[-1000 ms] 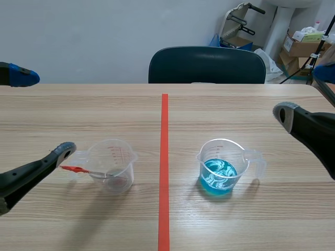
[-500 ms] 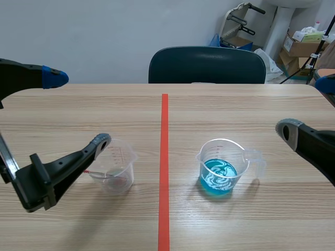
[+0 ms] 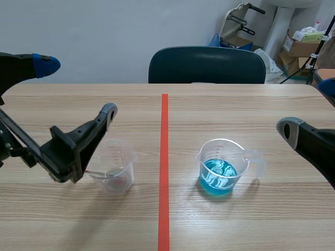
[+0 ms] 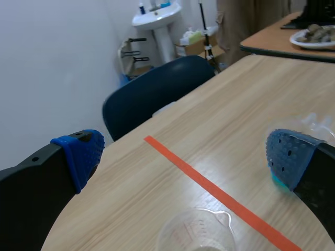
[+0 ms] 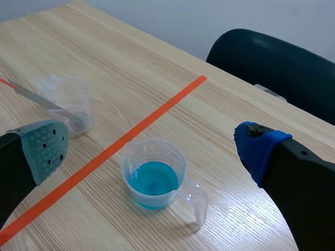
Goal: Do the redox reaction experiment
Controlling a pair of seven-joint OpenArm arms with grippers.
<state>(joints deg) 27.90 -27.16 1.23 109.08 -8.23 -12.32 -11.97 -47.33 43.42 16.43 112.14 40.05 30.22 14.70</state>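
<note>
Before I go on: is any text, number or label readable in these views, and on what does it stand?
No text here can be read.
Red scale marks on the clear cup: too small to read.
On the cup with blue liquid: no legible marks show.
On the cardboard boxes at the back: any print is too blurred to read.

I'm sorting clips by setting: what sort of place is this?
Likely a lab or workroom: a wooden table carrying a clear measuring cup and a cup of blue liquid, with a washbasin and cardboard boxes behind.
</note>
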